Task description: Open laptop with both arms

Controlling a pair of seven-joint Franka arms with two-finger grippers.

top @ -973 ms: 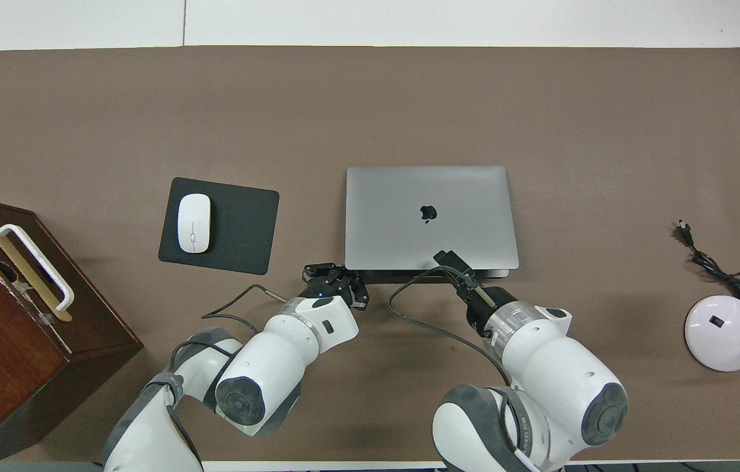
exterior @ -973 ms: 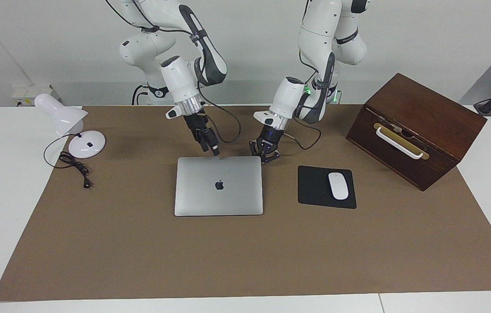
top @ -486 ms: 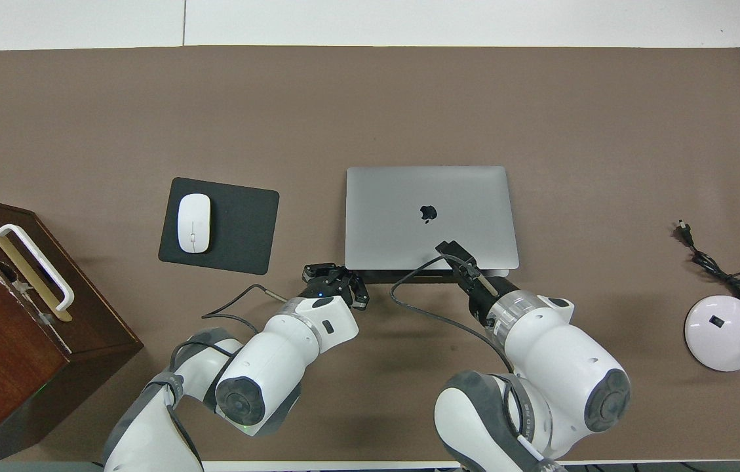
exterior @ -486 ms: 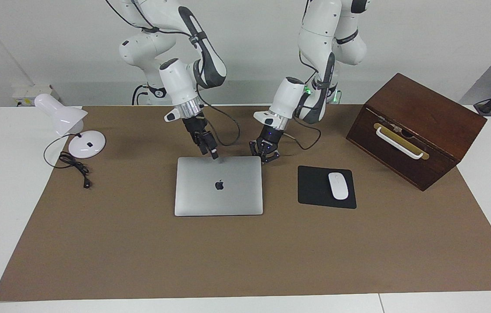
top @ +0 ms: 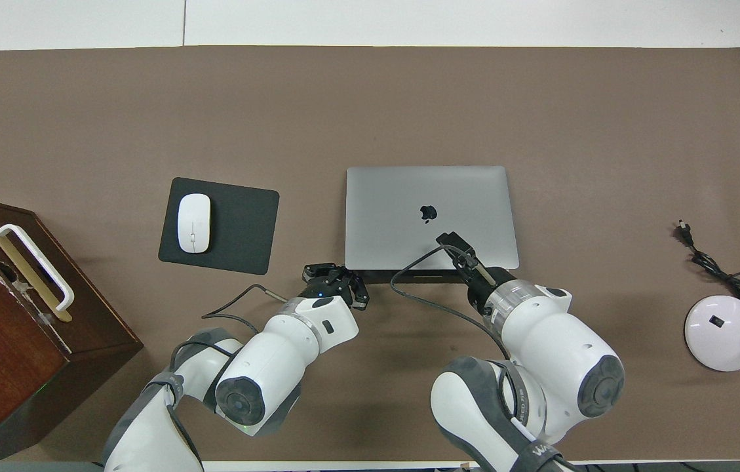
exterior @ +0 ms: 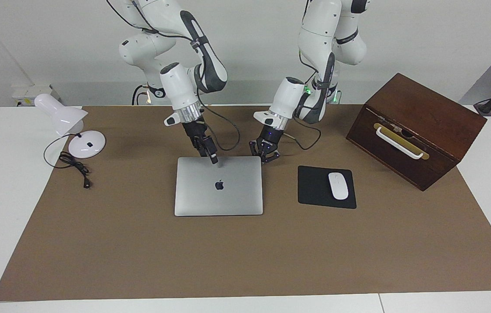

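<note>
Laptop [exterior: 218, 186], a thin silver-grey metal slab with rounded corners and a dark apple logo, lies with its lid slightly open on the matte brown mat [exterior: 141, 252], beside the black mouse pad [exterior: 315, 187]. Left gripper [exterior: 265, 159], fingertips pinched together, sits low by the laptop's corner nearest the robots. Right gripper [exterior: 214, 159] points down over the lid's near edge; whether its fingers are apart cannot be told.

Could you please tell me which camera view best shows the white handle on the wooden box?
The facing view: the wooden box turns its front toward that camera, so the whole white handle and the brass plate under it show unobstructed. The overhead view shows the handle too, but the box sits at the frame's edge and is partly cut off.
</note>
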